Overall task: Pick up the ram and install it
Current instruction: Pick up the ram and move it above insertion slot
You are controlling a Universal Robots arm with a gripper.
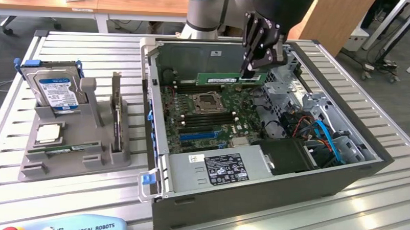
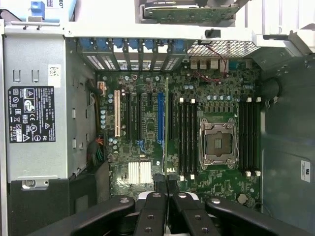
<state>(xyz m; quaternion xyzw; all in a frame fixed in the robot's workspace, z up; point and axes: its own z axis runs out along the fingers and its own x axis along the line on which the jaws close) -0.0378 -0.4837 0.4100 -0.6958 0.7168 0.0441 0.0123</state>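
The ram [image 1: 223,79] is a long green stick, hanging level above the far side of the motherboard [image 1: 205,115] inside the open computer case [image 1: 270,199]. My gripper [image 1: 249,75] is shut on its end at the exterior view's right. In the wrist view the ram [image 2: 166,128] appears edge-on as a thin green line running out from my gripper [image 2: 166,183]. It sits over the board beside the black memory slots [image 2: 185,135], next to the processor socket [image 2: 217,144]. More slots [image 2: 248,135] lie on the socket's other side.
A grey holder [image 1: 67,159] at the exterior view's left carries a hard drive [image 1: 56,89], a dark expansion card [image 1: 115,112] and a square processor chip [image 1: 49,133]. The power supply [image 1: 213,169] fills the case's near corner. Blue and red cables [image 1: 324,134] lie in the case's right part.
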